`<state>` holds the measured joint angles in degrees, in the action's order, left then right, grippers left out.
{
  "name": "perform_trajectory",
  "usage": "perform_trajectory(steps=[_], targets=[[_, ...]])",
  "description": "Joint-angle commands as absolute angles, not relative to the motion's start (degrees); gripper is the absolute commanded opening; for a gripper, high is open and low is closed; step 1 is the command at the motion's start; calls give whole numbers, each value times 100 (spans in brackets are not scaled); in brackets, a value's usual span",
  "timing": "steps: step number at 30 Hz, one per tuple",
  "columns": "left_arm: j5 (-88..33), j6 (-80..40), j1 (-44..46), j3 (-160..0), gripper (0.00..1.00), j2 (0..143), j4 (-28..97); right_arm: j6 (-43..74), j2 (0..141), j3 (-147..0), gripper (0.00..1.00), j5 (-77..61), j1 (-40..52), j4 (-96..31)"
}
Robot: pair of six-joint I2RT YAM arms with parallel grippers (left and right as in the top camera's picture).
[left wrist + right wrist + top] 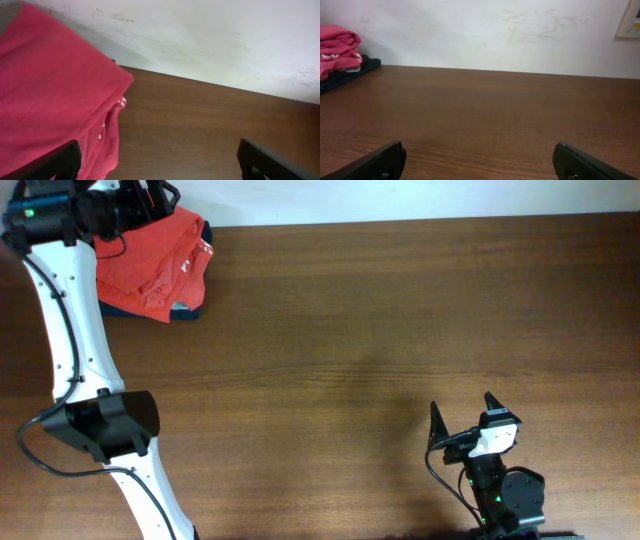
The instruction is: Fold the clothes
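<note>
The clothes (150,265) lie in a crumpled orange-red pile at the table's far left corner, with white lettering showing on one fold. My left gripper (150,205) hangs over the pile's back edge. In the left wrist view it (160,165) is open, with the red cloth (50,100) under its left finger (62,162) and bare wood between the jaws. My right gripper (465,415) stands open near the front right, far from the pile. In the right wrist view it (480,162) holds nothing, and the clothes (337,42) show at the far left.
A dark navy piece (185,313) pokes out from under the red pile, also seen in the right wrist view as a dark layer (345,75). The brown wooden table (350,330) ends at a white wall (495,35) behind it.
</note>
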<state>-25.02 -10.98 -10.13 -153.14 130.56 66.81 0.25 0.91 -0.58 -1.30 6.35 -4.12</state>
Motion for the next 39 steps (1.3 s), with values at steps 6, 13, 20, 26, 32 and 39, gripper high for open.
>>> perform_trajectory(steps=[6, 13, 20, 26, 32, 39], targets=[[-2499, -1087, -1017, -15299, 99, 12245, 7317, 95, 38, -32, 99, -58, 591, -451], [-2502, -1087, -1011, -15299, 99, 10667, 7594, 95, 38, -32, 99, -58, 591, -451], [-2502, -1087, -1009, -14508, 99, 9032, 7590, 95, 38, -32, 99, -58, 591, -451], [-2178, -1083, -825, -11708, 99, 7277, 7548, 95, 38, -32, 99, -58, 591, -451], [-1514, -1085, -825, -8921, 99, 6051, 7544, 95, 38, -32, 99, -58, 591, -451], [-1216, -1087, -825, -6040, 99, 5006, 6213, 95, 38, -32, 99, -58, 591, -451]])
